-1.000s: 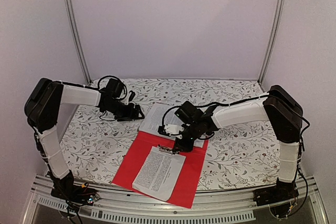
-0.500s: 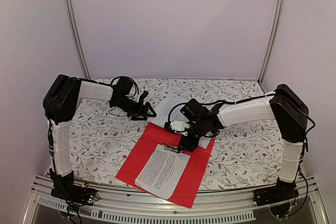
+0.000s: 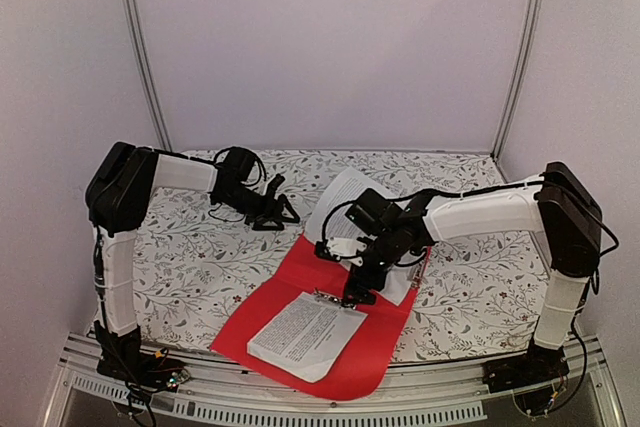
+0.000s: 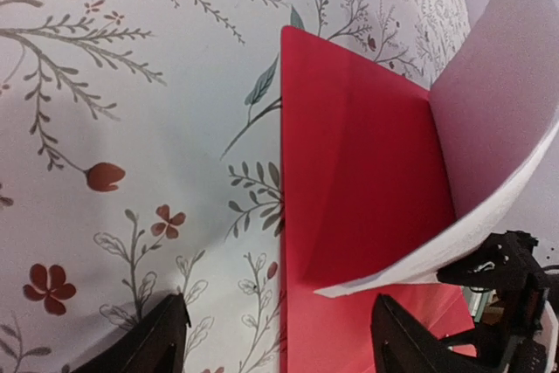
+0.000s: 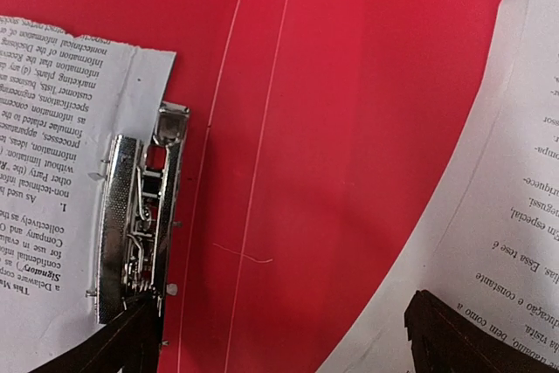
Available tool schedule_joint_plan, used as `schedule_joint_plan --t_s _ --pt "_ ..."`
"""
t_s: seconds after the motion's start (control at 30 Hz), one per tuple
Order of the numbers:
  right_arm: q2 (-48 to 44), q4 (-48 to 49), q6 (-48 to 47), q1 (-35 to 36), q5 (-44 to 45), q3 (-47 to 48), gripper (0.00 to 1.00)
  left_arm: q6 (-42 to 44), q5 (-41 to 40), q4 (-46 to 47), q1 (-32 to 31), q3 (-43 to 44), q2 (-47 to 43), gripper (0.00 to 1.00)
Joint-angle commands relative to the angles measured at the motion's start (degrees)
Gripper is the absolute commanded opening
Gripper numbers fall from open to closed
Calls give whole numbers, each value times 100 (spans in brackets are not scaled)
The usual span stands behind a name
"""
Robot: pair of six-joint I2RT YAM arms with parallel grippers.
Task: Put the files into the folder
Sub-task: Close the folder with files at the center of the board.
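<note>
Files: clipped sheet (image 5: 52, 172) sits just left of the wide-open, empty right claw (image 5: 297, 338), and the loose sheet (image 5: 515, 198) curls over the red folder (image 5: 332, 128) to its right. I'd lever the clip (image 5: 135, 224) fully open before sliding paper under. Left claw (image 4: 284, 342) is open and empty too.

From overhead, the right gripper (image 3: 357, 293) and its arm hid parts of the folder (image 3: 270, 297) and the curled sheet (image 3: 338, 199), and the near sheet's (image 3: 300, 332) print was too small to read. The left wrist view cut the fingers (image 4: 162, 342) of the left gripper (image 4: 278, 303) at its bottom edge and the curled sheet at its right. The right wrist view cut both sheets at its sides; whether the finger (image 5: 118, 347) beside the clip (image 5: 131, 224) touched it could not be told.
</note>
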Motion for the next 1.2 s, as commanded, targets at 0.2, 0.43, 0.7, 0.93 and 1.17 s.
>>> schedule_joint_plan --t_s 0.2,0.43,0.7,0.93,1.17 --pt "427 -810 -88 234 315 1010 82 -240 -328 69 -1 -303 29 65" --pt "665 -818 -136 225 695 1096 47 -280 -425 133 -6 -454 -123 58" --pt "436 -625 -147 226 532 965 38 -291 -615 246 -2 -722 -343 54" --pt "99 -384 266 152 452 783 49 -294 -581 377 -3 -749 -317 56" --pt "-574 -137 1006 -139 407 213 60 -304 -564 492 78 -867 -408 56"
